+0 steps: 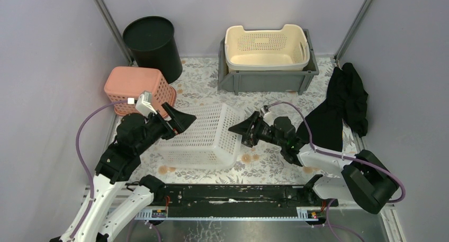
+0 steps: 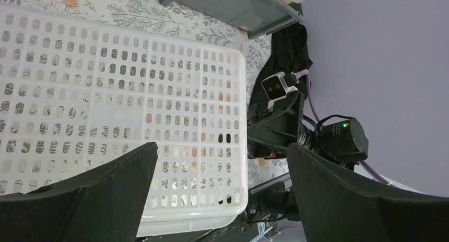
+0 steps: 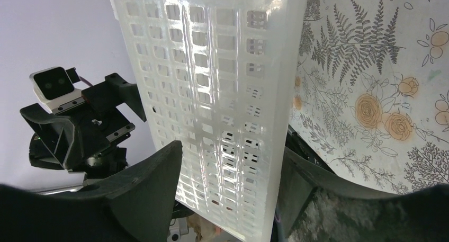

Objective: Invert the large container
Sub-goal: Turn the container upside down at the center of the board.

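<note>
Since the large white perforated plastic basket (image 1: pixel 204 136) lies mid-worktop (image 1: pixel 265 168) with its long axis running arm to arm, each arm faces one short end. The left jaws stand released above its left end. The right jaws straddle its right wall, but I cannot tell whether they grip; the open room is to the right.

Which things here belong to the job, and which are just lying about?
Job: white basket, left end effector, right end effector.
Lying about: pink basket, black bin, cream basket, grey crate, black cloth.
</note>
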You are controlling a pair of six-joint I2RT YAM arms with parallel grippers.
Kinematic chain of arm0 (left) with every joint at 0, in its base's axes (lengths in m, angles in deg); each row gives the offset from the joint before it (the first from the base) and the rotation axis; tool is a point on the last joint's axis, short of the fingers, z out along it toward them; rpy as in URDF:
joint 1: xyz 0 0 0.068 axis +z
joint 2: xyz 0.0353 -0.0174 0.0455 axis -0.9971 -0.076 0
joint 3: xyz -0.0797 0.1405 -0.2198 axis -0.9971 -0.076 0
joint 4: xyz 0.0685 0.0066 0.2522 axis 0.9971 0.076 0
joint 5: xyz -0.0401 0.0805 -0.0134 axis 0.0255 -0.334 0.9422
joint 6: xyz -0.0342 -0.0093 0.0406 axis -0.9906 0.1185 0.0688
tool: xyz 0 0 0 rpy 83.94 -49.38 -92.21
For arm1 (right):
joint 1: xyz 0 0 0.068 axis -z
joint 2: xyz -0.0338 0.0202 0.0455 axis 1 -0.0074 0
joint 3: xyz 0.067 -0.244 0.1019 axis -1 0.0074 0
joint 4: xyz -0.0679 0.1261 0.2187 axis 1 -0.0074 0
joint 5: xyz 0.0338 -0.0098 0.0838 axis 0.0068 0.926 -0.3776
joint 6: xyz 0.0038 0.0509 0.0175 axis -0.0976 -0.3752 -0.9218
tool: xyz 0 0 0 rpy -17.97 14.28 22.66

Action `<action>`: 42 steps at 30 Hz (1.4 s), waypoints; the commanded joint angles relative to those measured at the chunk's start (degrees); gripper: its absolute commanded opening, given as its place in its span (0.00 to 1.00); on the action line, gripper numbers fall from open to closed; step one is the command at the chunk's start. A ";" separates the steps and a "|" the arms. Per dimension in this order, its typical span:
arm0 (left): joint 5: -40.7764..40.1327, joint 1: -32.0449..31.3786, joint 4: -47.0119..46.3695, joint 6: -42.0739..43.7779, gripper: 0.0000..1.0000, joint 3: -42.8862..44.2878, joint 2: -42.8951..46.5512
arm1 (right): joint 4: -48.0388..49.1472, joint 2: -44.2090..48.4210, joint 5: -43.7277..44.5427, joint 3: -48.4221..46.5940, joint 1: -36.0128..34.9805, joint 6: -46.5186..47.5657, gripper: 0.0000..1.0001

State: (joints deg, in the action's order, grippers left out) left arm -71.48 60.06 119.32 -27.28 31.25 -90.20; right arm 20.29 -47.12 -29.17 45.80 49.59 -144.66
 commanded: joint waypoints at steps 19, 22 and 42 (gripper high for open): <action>1.12 0.23 -4.25 -0.75 1.00 -1.74 -0.57 | 37.75 -17.54 -8.26 5.28 2.66 -8.02 0.74; 1.07 0.27 -4.25 -0.82 1.00 -1.84 -0.59 | 43.71 -22.25 -8.98 6.31 3.27 -9.70 0.74; 1.11 0.25 -5.32 -1.27 1.00 -3.69 -0.89 | 55.30 -38.93 -11.03 9.81 7.78 -9.84 0.75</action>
State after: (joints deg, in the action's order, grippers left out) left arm -71.06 60.06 118.14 -28.18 28.39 -90.88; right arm 67.76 -85.46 -38.13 55.36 56.28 -155.26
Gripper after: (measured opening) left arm 0.998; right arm 0.744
